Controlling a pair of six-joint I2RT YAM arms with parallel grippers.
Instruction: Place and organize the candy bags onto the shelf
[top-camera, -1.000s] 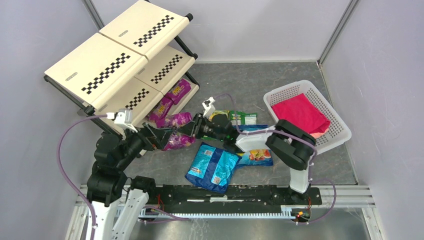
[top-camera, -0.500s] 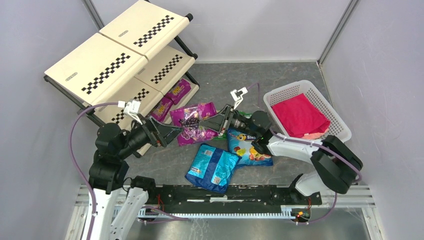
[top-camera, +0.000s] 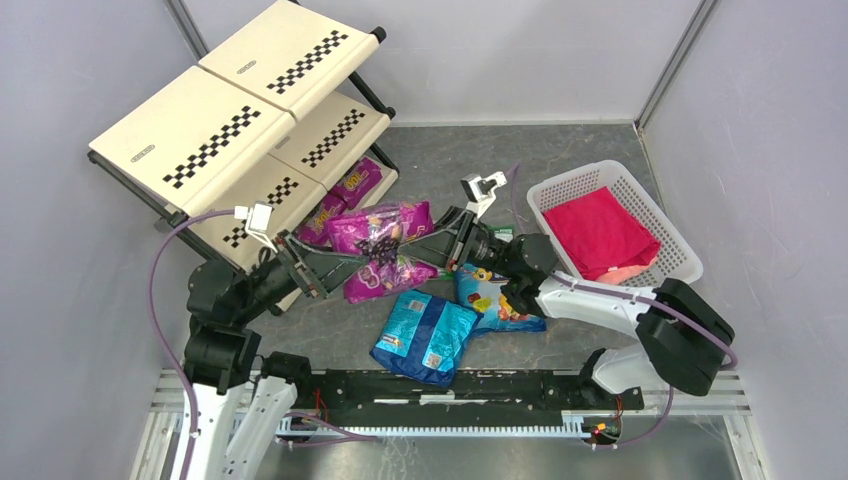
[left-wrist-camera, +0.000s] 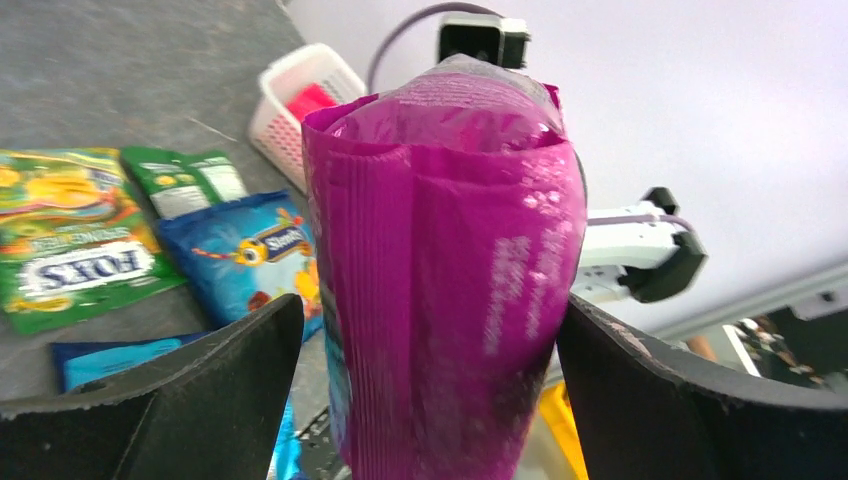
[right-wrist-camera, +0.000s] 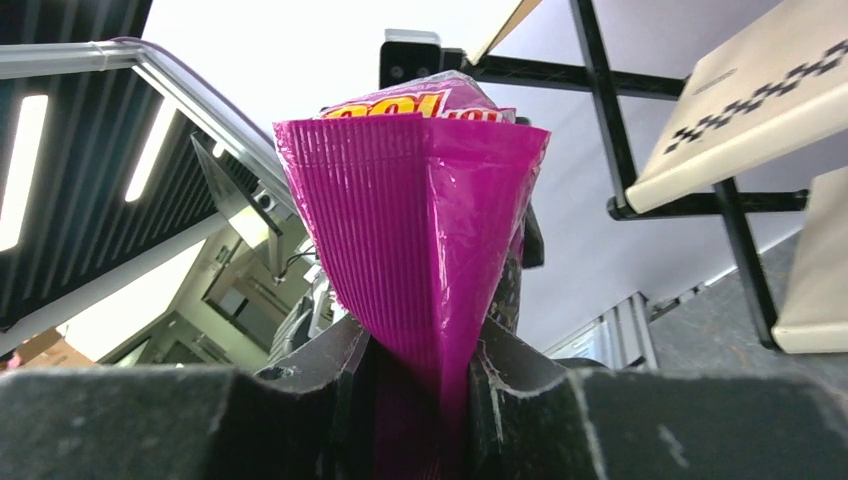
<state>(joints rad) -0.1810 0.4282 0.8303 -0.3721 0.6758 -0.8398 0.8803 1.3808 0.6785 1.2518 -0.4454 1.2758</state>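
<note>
At the upper left of the top view is the shelf (top-camera: 215, 140), with the shelved bags (top-camera: 357, 183) tucked under its lower panels. Just below it my left gripper (top-camera: 338, 258) stands spread wide, its fingers on either side of the held bag (top-camera: 380, 228) but not closed on it. The bag's long axis runs left to right across mid-frame, bridging both grippers. At its right end my right gripper (top-camera: 443, 240) is clenched on the crimped edge. The left arm is nearer the shelf, so I judge the handover falls to it.
</note>
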